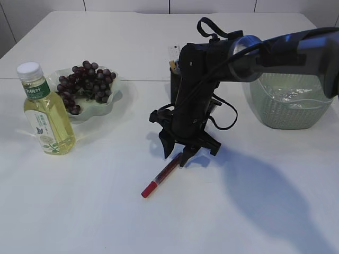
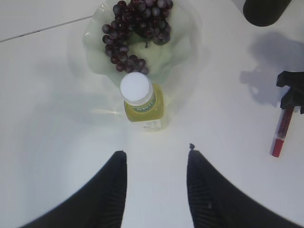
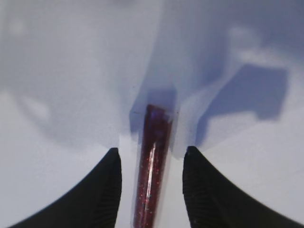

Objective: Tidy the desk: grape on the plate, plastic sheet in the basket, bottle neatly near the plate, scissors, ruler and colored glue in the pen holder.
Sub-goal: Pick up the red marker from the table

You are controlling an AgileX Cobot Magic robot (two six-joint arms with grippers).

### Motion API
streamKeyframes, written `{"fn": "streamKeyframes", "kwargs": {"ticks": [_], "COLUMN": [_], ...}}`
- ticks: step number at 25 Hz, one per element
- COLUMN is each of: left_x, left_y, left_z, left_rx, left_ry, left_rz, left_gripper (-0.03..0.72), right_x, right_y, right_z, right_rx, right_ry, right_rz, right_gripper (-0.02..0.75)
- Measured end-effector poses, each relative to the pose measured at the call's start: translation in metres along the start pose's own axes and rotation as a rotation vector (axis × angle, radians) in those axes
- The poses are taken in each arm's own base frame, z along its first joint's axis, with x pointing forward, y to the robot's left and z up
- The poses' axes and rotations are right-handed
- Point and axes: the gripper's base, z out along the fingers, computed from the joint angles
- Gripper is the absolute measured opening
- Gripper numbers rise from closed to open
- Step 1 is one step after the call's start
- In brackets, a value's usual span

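The red glitter glue (image 1: pixel 159 180) lies on the white table, also in the right wrist view (image 3: pixel 153 166) and the left wrist view (image 2: pixel 281 133). My right gripper (image 1: pixel 177 157) (image 3: pixel 152 151) is open, low over the glue's far end, one jaw on each side. My left gripper (image 2: pixel 156 151) is open and empty, above the table just in front of the yellow bottle (image 2: pixel 141 102) (image 1: pixel 45 114). The bottle stands upright beside the pale green plate (image 1: pixel 117 87) (image 2: pixel 180 42), which holds the grapes (image 1: pixel 85 84) (image 2: pixel 135 28).
The green basket (image 1: pixel 288 114) stands at the right with clear plastic inside. The black pen holder (image 1: pixel 174 87) (image 2: pixel 266 10) stands behind my right arm, a white ruler tip (image 1: pixel 174 53) sticking out. The arm hides most of it.
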Motion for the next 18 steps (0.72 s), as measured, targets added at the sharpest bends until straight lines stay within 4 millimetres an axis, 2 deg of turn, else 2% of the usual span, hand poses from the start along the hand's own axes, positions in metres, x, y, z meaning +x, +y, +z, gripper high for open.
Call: {"fn": "streamKeyframes", "kwargs": {"ticks": [18], "left_x": [0.0], "left_y": [0.0], "left_z": [0.0], "left_rx": [0.0], "left_ry": [0.0], "left_rz": [0.0], "left_gripper": [0.307], "right_x": [-0.0009], "right_y": [-0.0008], "right_z": [-0.0001], "right_rx": [0.007], "right_ry": [-0.006], "right_rz": [0.02], "right_gripper": [0.33]}}
